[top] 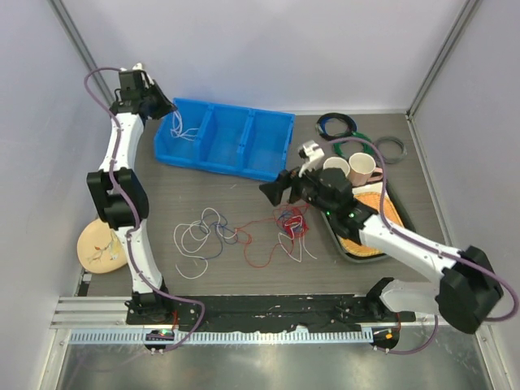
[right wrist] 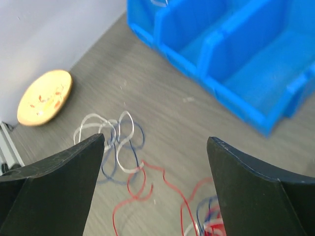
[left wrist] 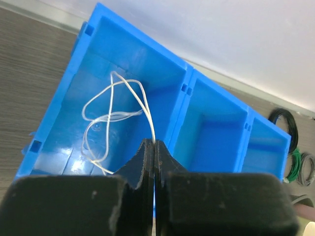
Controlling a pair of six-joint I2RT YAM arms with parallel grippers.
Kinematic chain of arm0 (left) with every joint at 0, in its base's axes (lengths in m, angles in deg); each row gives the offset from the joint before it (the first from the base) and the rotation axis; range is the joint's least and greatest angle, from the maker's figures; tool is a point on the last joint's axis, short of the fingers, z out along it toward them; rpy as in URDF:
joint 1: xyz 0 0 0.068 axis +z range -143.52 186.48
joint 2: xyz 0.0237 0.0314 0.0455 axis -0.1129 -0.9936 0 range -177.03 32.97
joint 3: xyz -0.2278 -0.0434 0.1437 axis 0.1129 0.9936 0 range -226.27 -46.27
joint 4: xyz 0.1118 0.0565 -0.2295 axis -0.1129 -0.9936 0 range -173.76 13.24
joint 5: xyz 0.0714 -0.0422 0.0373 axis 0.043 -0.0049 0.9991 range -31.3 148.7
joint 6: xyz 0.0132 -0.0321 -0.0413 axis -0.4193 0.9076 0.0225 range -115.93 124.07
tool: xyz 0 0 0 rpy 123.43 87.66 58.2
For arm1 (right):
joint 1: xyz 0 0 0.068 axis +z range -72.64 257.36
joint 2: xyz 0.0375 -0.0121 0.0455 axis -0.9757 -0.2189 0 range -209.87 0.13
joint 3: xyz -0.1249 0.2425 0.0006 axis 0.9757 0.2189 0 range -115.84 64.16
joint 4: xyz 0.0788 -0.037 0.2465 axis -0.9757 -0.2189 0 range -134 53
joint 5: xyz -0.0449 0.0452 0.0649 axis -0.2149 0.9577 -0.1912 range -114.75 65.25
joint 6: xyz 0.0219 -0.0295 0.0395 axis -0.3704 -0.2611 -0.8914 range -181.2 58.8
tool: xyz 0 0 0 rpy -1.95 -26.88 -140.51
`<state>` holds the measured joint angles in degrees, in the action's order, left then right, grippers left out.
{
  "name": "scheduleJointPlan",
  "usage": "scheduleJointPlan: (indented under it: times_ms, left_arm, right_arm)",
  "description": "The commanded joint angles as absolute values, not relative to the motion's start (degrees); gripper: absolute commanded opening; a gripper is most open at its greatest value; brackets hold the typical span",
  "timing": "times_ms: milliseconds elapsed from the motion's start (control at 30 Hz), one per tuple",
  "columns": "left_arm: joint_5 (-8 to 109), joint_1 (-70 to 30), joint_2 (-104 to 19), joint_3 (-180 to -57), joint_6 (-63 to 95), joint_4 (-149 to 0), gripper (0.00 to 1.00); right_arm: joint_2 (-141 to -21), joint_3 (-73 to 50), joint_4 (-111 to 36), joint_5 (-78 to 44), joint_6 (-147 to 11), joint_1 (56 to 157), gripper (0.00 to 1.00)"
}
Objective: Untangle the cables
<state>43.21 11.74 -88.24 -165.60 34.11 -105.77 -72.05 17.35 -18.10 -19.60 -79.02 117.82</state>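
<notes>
left gripper (left wrist: 154,145) is pressed together on a white cable (left wrist: 114,114). the strand leaves my fingertips toward 12 o'clock and loops down into the end compartment of the blue bin (left wrist: 183,98), which sits around 11 o'clock on the table (top: 244,175) in the top view. my right gripper (right wrist: 155,141) is spread wide and holds nothing, hovering over the rest of the cables. from it, in the top view, a loose white and dark blue tangle (top: 203,236) lies toward 8 o'clock, a red strand (top: 258,248) wanders at about 7, and a tight red, blue and white knot (top: 291,223) sits near it at 5 o'clock.

i judge these wires almost weightless, limp yet springy enough to keep their loops, with a slick jacket that could slide through my pads under a hard pull. i would take hold on a free stretch or an end, away from the crossings, since squeezing the knot itself would likely tighten it. a loop standing off the table offers the easiest bite, and a strand lying flat the hardest.
</notes>
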Motion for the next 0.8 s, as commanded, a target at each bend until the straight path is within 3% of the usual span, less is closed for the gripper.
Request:
scheduleJointPlan:
  times_ms: [0, 67, 133, 200, 233, 300, 567, 767]
  left_arm:
    - [44.01, 10.00, -89.81, -165.62, 30.79, -102.34, 0.00]
    - [44.90, 9.56, -90.51, -166.24, 30.26, -102.51, 0.06]
    - [44.72, 9.38, -91.92, -168.69, 30.09, -104.87, 0.38]
    - [44.99, 9.03, -92.62, -170.71, 29.48, -107.51, 0.63]
    - [45.25, 8.42, -92.45, -170.90, 29.12, -108.13, 0.69]
    - [48.82, 7.45, -91.40, -170.03, 27.46, -109.62, 0.96]
    - [60.86, -0.19, -72.73, -156.60, 28.41, -109.98, 1.00]
    - [84.35, -13.02, -48.36, -117.21, 38.24, -106.57, 1.00]
  right_arm:
    - [-61.61, 24.42, -26.94, -22.90, -80.18, 118.49, 0.91]
    - [-58.25, 26.18, -30.21, -26.83, -79.83, 118.49, 0.91]
    - [-54.20, 27.76, -32.07, -30.79, -80.35, 118.40, 0.91]
    - [-51.57, 29.61, -32.07, -34.41, -80.10, 118.49, 0.91]
    - [-50.94, 29.70, -32.68, -35.28, -80.01, 118.49, 0.91]
    - [-49.89, 29.70, -33.65, -36.08, -80.09, 118.49, 0.91]
    - [-46.99, 30.93, -34.62, -33.97, -81.23, 118.49, 0.91]
    - [-40.23, 36.46, -31.38, -32.22, -81.76, 118.58, 0.91]
